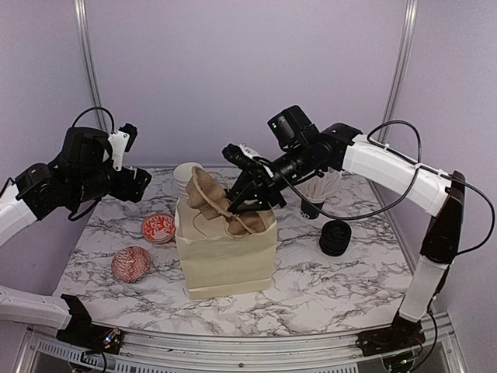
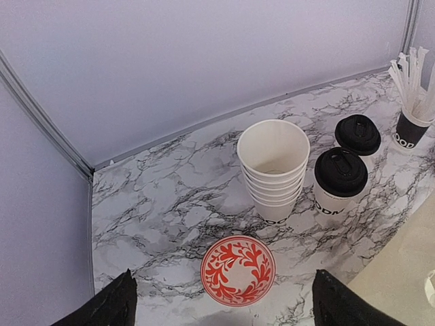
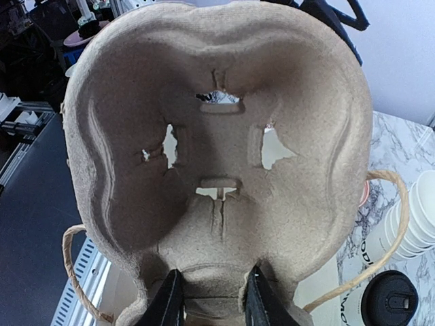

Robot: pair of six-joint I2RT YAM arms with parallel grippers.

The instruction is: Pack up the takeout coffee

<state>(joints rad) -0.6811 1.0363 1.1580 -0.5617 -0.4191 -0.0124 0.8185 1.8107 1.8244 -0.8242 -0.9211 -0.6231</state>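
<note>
- Right claw (image 3: 212, 299) is clamped on the narrow middle of the pulp carrier (image 3: 217, 136), with one finger on each face.
- The carrier stands on edge, tilted, over the open mouth of the bag (image 1: 227, 252). Its lower part is at the bag's top.
- Left claw (image 2: 223, 295) is held high over the table (image 2: 170, 197), fingers (image 2: 102, 309) wide apart, gripping nothing.
- Near coffee (image 2: 340, 178) is upright on the table with its lid on, just beside the stacked cups (image 2: 273, 163).
- Far coffee (image 2: 358, 134) is upright just behind the near one, between it and the stirrer cup (image 2: 411, 132).
- Both coffees are outside the bag, behind it.
- A red bowl (image 2: 238, 269) sits in front of the stacked cups.
</note>
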